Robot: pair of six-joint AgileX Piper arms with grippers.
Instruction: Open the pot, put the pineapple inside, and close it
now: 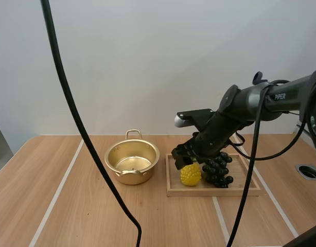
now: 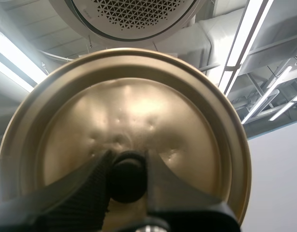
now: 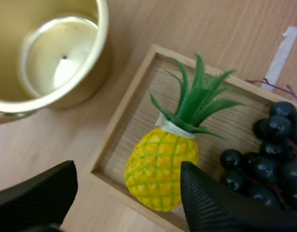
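angling down, r jaws wide over pineapple (image 3: 160, 169); l jaws pinching lid (image 2: 153, 116).

A bunch of dark grapes (image 1: 218, 172) lies in the wooden tray (image 1: 209, 193) on the wood-grain table (image 1: 70, 206).

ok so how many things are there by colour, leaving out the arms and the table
gold: 2, pot and lid
yellow: 1, pineapple
black: 1, grapes
wood: 1, tray
total: 5
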